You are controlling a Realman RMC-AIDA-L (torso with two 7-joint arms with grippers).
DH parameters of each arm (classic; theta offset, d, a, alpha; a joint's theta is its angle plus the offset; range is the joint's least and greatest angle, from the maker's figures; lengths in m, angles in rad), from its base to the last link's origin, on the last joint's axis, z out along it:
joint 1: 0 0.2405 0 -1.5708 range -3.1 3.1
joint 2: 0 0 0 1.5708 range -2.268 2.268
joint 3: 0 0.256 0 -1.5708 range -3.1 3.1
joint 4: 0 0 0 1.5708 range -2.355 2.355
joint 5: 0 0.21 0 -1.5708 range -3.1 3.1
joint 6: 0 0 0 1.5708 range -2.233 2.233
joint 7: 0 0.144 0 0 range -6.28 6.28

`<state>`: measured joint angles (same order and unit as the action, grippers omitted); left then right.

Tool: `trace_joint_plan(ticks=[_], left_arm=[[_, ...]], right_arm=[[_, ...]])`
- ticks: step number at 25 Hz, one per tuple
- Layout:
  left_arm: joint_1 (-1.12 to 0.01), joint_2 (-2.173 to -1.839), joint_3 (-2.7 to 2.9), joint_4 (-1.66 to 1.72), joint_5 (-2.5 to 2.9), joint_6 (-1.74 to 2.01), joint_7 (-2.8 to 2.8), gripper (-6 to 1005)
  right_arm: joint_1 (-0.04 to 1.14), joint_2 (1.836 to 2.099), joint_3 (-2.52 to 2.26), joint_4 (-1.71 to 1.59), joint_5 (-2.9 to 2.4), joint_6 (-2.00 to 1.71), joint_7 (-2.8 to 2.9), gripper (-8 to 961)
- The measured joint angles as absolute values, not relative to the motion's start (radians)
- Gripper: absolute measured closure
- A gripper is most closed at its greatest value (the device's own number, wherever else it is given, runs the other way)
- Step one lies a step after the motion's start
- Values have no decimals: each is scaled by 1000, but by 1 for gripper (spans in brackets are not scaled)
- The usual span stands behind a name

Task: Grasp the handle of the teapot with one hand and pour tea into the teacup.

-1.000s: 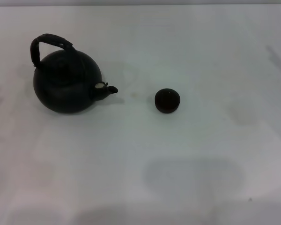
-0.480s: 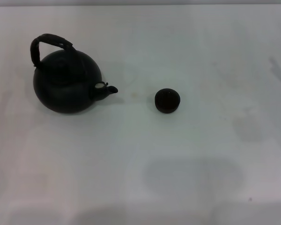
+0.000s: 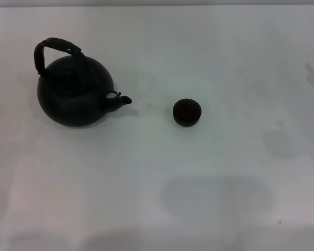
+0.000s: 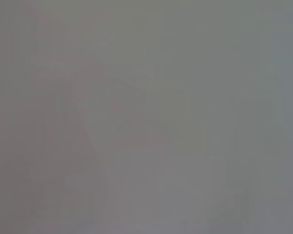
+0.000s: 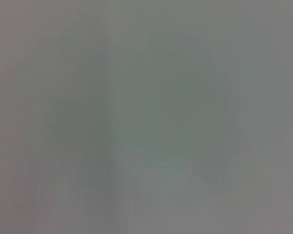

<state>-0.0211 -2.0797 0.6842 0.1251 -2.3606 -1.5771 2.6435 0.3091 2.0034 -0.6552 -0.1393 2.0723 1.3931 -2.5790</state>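
White tabletop (image 3: 209,63), plain and pale, carrying two dark items. Item one: the teapot (image 3: 76,97), large, round, squat and black, standing upright on the robot's left side of the surface. Its short spout (image 3: 120,99), pale at the mouth, points toward the robot's right, in the direction of the second item. The handle (image 3: 55,48), a rough brownish-black arched bail, stands raised over the lid and leans toward the far left edge of the body; nothing grips it. Item two: the teacup (image 3: 187,112), tiny, round, dark and without a handle, upright near the middle of the surface, well apart from the spout and roughly level with it. Neither claw appears in the head view, and both wrist views show only a blank grey field, so how far either claw is open, or what it holds, cannot be told.
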Motion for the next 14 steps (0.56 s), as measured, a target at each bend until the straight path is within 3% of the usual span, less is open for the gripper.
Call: trace_joint_plan(ticks=[14], left_arm=[[-54, -2082, 678, 109, -2368, -1567, 2688, 120]], right_arm=[[309, 2004, -651, -130, 2075, 1395, -2585, 83]])
